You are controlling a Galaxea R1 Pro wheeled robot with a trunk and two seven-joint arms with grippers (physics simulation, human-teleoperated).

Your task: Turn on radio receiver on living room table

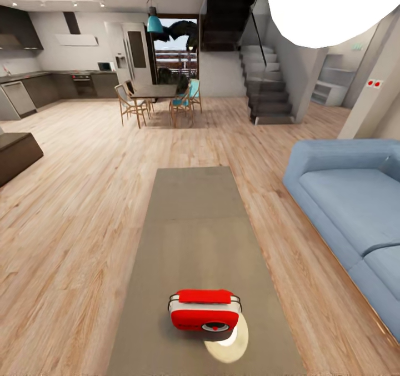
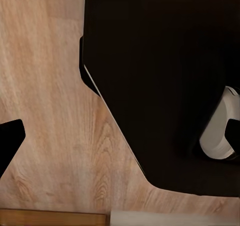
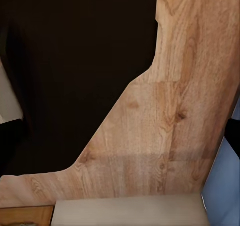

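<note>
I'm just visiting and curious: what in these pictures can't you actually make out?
- Head view: the radio receiver on the table; its dial markings are too small to read.
- Head view: the sofa is cut off by the right edge.
- Head view: a white globe lamp hides the wall behind it.
- Both wrist views: a large dark shape blocks much; whether either tool is open cannot be told.

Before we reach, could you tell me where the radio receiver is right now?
In the head view, the radio receiver sits on the near end of the table, left of the blue sofa.
</note>
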